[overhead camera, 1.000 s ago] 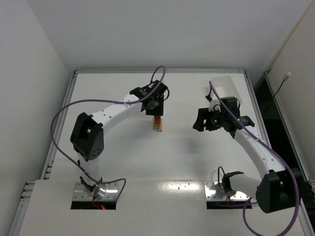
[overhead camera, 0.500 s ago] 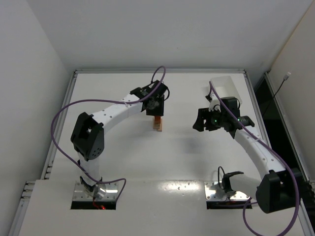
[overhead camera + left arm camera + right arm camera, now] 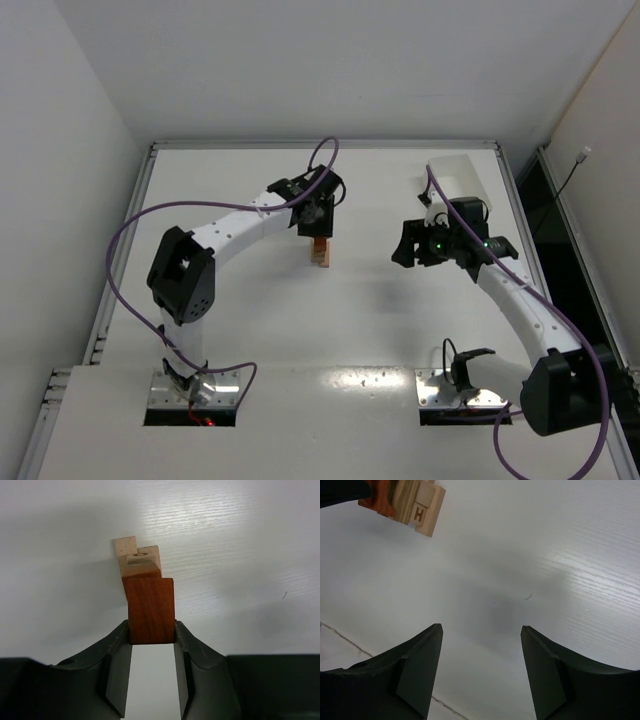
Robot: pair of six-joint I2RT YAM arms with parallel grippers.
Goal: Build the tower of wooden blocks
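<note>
The wood block tower [image 3: 320, 254] is standing on the desk [image 3: 250, 330] at mid-width, nearer the far edge than the near edge. A reddish-brown block [image 3: 151, 611] is being grasped by the left jaws, with one finger [image 3: 117, 655] being pressed against each side face. In the left wrist view this block is lying over the top of the pale tan blocks [image 3: 131, 550] of the tower; whether it is touching them cannot be told. In the right wrist view a pale cube marked H [image 3: 419, 514] is showing on the side of the tower. The right jaws are standing released, wide apart, above bare desk to the right of the tower and well apart from it, with nothing being gripped. A white bin [image 3: 455, 180] is sitting near the far right corner, just behind the right arm [image 3: 520, 300]
</note>
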